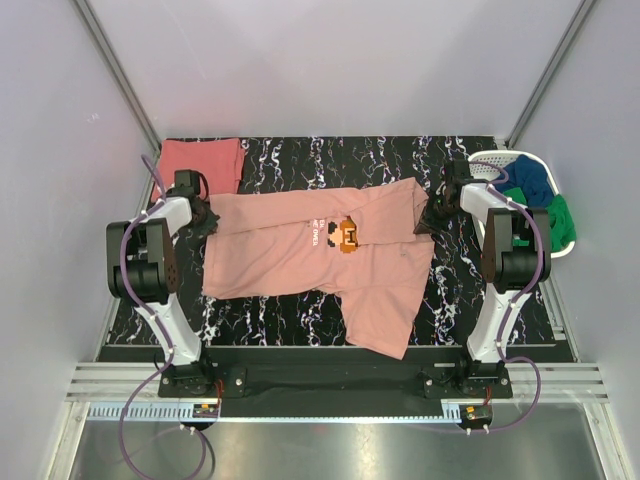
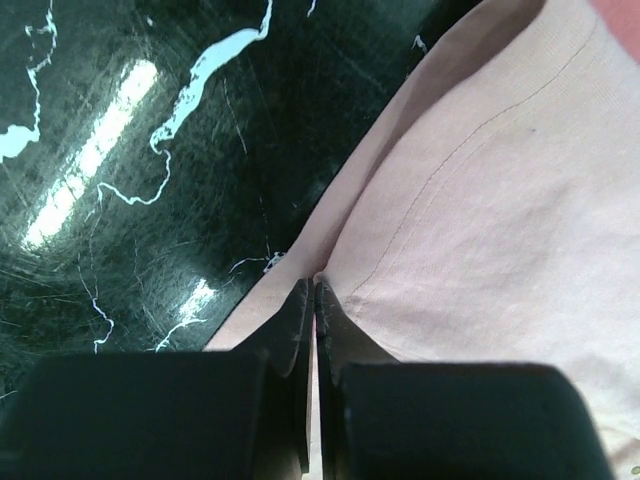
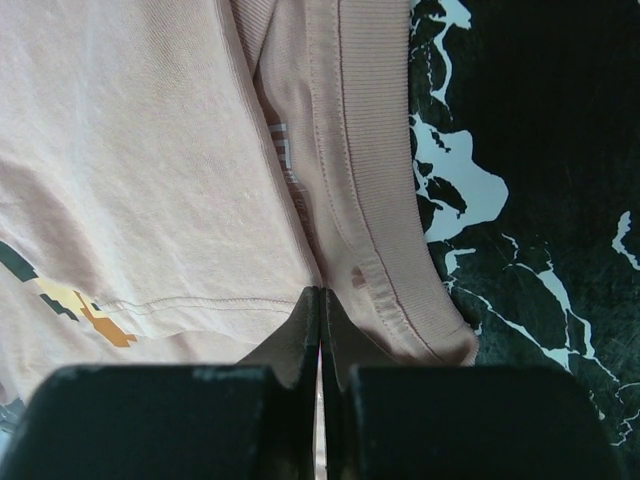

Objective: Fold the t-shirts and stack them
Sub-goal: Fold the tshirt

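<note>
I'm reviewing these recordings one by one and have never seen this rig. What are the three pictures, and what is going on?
The overhead view shows two robot arms bolted at the near edge of a black marble-patterned table. The other two pictures come from cameras on each wrist. A pale salmon-pink t-shirt lies spread out; the left gripper and the right gripper are each shut on its edge. A folded coral-red t-shirt lies at the far left, and a white basket of clothes at the far right.

Laundry basket (image 1: pixel 545 170) beside right arm (image 1: pixel 500 240)
</note>
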{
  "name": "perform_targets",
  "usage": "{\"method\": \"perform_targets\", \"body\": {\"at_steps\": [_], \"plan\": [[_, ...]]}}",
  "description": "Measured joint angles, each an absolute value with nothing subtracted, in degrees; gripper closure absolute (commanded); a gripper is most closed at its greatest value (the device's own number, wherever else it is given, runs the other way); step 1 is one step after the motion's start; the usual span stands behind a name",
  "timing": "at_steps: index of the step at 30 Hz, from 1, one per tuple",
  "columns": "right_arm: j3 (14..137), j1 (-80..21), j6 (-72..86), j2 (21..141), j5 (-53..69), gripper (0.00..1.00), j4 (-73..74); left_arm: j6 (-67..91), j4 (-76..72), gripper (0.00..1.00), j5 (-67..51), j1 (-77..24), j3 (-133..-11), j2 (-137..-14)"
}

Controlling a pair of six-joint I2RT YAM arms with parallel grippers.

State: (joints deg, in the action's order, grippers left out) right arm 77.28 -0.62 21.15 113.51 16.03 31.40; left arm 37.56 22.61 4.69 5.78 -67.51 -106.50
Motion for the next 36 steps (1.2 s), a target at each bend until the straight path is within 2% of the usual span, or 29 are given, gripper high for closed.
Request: {"method": "perform_targets", "body": {"at_steps": [10, 36], "plan": [[78.6, -0.6, 22.3, 110.5, 16.0, 1.00, 34.2, 37.5, 27.5, 1.00, 4.9, 5.8, -76.1, -107.8], [76.0, -0.6, 23.6, 101.1, 15.1, 1.00, 38.9, 34.9, 31.2, 1.00, 6.2, 7.4, -79.2, -112.9]]}}
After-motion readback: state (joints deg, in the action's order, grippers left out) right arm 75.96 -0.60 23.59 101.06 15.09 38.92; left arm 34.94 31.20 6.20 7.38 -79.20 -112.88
